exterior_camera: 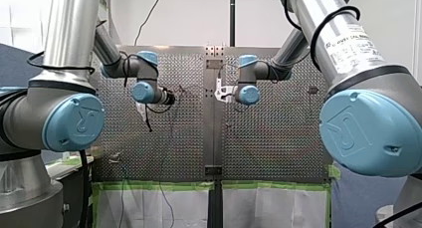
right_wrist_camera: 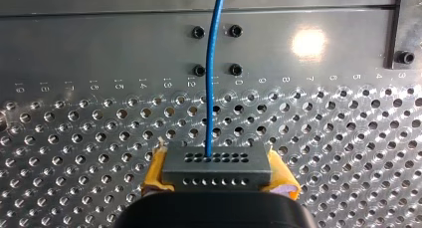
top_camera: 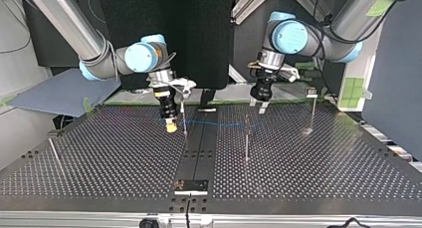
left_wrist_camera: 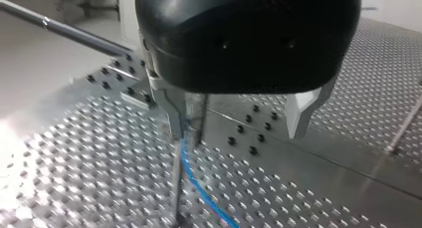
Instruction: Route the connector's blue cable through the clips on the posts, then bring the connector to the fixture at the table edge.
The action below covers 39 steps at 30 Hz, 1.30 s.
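In the right wrist view my right gripper (right_wrist_camera: pixel 218 174) is shut on the grey connector (right_wrist_camera: pixel 216 167), held between its yellow pads (right_wrist_camera: pixel 155 172). The blue cable (right_wrist_camera: pixel 211 68) leaves the connector's face and runs straight ahead over the plate. In the top view my right gripper (top_camera: pixel 171 125) hangs well above the table beside a thin post (top_camera: pixel 184 119), and the blue cable (top_camera: pixel 219 123) stretches from there towards a second post (top_camera: pixel 246 138). My left gripper (top_camera: pixel 262 106) hovers behind that post. In the left wrist view my left gripper (left_wrist_camera: pixel 239 124) is open; the cable (left_wrist_camera: pixel 201 190) and a post (left_wrist_camera: pixel 177 183) lie by one finger (left_wrist_camera: pixel 171 111).
A third post (top_camera: pixel 312 108) stands at the top view's right and a leaning rod (top_camera: pixel 53 149) at its left. The dark fixture (top_camera: pixel 191 186) sits at the near table edge in the middle strip. A long rod (left_wrist_camera: pixel 64 30) lies beyond my left gripper.
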Each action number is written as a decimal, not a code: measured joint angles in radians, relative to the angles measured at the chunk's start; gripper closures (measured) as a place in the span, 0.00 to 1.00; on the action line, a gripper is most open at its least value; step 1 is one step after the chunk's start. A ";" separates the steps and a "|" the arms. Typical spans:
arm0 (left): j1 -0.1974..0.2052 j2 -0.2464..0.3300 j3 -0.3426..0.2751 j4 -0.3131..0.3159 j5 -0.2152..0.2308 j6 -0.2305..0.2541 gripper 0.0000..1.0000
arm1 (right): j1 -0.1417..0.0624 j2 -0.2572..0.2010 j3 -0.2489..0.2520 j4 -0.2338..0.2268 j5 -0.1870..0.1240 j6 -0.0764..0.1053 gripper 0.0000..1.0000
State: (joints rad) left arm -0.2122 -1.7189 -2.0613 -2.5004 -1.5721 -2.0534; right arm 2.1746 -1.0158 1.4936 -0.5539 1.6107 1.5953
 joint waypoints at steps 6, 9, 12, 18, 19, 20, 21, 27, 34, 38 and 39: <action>-0.003 0.047 -0.004 0.007 0.005 0.016 0.02 | 0.003 0.000 0.000 0.000 0.000 0.002 1.00; -0.006 0.066 -0.004 -0.001 0.005 0.040 0.02 | 0.004 0.000 0.000 0.000 -0.001 0.004 1.00; -0.009 0.074 -0.005 -0.010 0.004 0.066 0.02 | 0.005 0.000 0.000 0.000 -0.001 0.005 1.00; -0.014 0.076 -0.005 -0.031 -0.005 0.120 0.02 | 0.007 0.000 0.000 0.000 -0.006 0.006 1.00; -0.016 0.076 -0.005 -0.034 -0.010 0.131 0.02 | 0.007 0.000 0.000 0.001 -0.007 0.007 1.00; -0.017 0.077 -0.005 -0.035 -0.013 0.139 0.02 | 0.007 0.000 0.000 0.002 -0.007 0.007 1.00; -0.019 0.077 -0.005 -0.036 -0.017 0.147 0.02 | 0.007 0.000 0.000 0.004 -0.007 0.007 1.00; -0.026 0.077 -0.005 -0.039 -0.029 0.194 0.02 | 0.007 0.000 0.000 0.010 -0.008 0.007 1.00; -0.031 0.077 -0.005 -0.043 -0.040 0.218 0.02 | 0.008 0.000 0.000 0.013 -0.008 0.008 1.00; -0.032 0.077 -0.005 -0.043 -0.041 0.218 0.02 | 0.008 0.000 0.000 0.015 -0.008 0.008 1.00; -0.032 0.077 -0.005 -0.043 -0.041 0.218 0.02 | 0.007 0.000 0.000 0.016 -0.008 0.008 1.00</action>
State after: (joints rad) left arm -0.2443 -1.6419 -2.0661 -2.5436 -1.6128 -1.8356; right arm 2.1820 -1.0155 1.4935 -0.5380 1.6031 1.6033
